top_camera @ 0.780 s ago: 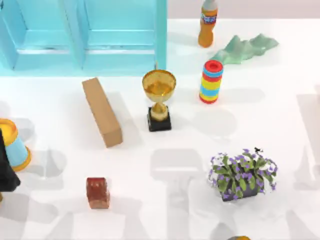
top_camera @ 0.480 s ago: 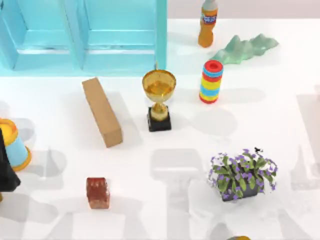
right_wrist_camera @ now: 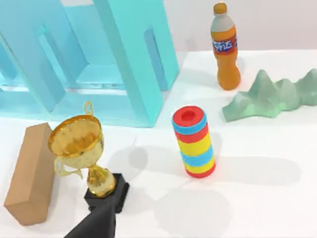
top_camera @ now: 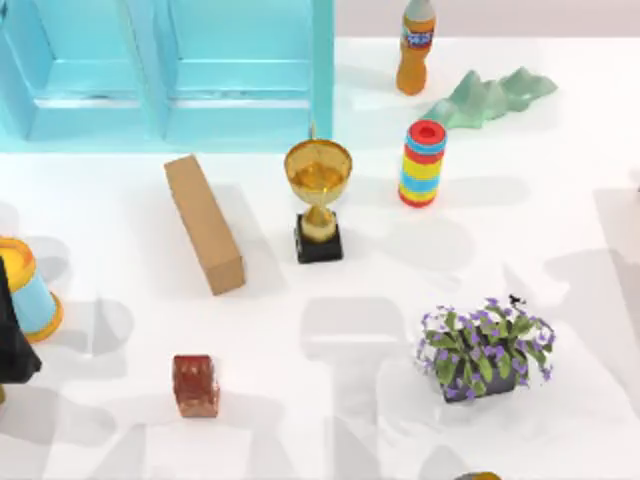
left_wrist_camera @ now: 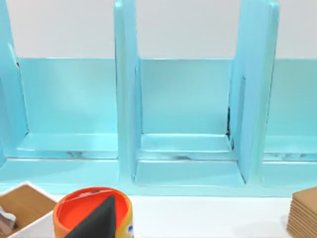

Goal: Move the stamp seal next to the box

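Our tools are both empty. We should descend squarely over the small reddish-brown glossy stamp seal, well apart from the long tan cardboard box.

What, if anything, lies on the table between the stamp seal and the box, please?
Nothing: in the top view the stretch of white table between the stamp seal and the near end of the box is bare.
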You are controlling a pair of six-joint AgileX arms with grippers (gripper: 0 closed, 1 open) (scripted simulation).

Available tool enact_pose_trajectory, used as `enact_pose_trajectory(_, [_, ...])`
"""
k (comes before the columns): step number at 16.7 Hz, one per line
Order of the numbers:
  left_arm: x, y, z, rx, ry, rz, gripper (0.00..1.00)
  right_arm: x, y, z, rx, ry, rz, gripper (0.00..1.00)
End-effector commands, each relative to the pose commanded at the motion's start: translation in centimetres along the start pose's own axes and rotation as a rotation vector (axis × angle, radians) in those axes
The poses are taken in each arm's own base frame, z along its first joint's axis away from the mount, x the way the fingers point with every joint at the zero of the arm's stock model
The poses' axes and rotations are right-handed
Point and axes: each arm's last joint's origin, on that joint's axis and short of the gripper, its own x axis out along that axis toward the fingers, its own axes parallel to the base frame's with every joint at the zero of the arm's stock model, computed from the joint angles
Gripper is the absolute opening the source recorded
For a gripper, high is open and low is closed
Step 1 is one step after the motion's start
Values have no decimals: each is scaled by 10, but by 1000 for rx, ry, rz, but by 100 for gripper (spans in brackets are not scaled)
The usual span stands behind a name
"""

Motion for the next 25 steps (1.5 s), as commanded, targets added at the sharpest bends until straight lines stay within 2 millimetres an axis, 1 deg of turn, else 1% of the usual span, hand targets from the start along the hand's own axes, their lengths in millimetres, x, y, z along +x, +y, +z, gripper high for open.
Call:
enact_pose_trajectory(2, [0, 0, 0, 0, 0, 0, 100, 10, 27, 43, 43, 119, 80, 100])
enact_pose_trajectory(4, [0, 0, 0, 0, 0, 0, 100, 30, 59, 81, 82, 255, 141, 100])
enact_pose_trajectory(5, [0, 0, 0, 0, 0, 0, 100, 43, 76, 96, 100, 328, 161, 100])
enact_pose_trajectory(7, [0, 0, 0, 0, 0, 0, 100, 74, 115, 116, 129, 480, 181, 100])
enact_pose_trajectory(9, [0, 0, 0, 0, 0, 0, 100, 107, 155, 120, 148, 633, 168, 100])
enact_pose_trajectory(10, [0, 0, 0, 0, 0, 0, 100, 123, 175, 117, 153, 707, 150, 100])
enact_pose_trajectory(12, [0, 0, 0, 0, 0, 0, 100, 153, 211, 100, 157, 844, 94, 100])
enact_pose_trajectory(14, [0, 0, 0, 0, 0, 0, 100, 179, 243, 74, 151, 960, 18, 100])
enact_pose_trajectory(17, [0, 0, 0, 0, 0, 0, 100, 208, 279, 31, 137, 1075, -110, 100])
enact_pose_trajectory(19, [0, 0, 0, 0, 0, 0, 100, 223, 295, 4, 128, 1112, -191, 100])
enact_pose_trajectory(21, [0, 0, 0, 0, 0, 0, 100, 234, 307, -20, 123, 1123, -259, 100])
enact_pose_trajectory(23, [0, 0, 0, 0, 0, 0, 100, 242, 314, -39, 123, 1116, -314, 100])
enact_pose_trajectory(25, [0, 0, 0, 0, 0, 0, 100, 248, 317, -53, 125, 1103, -357, 100])
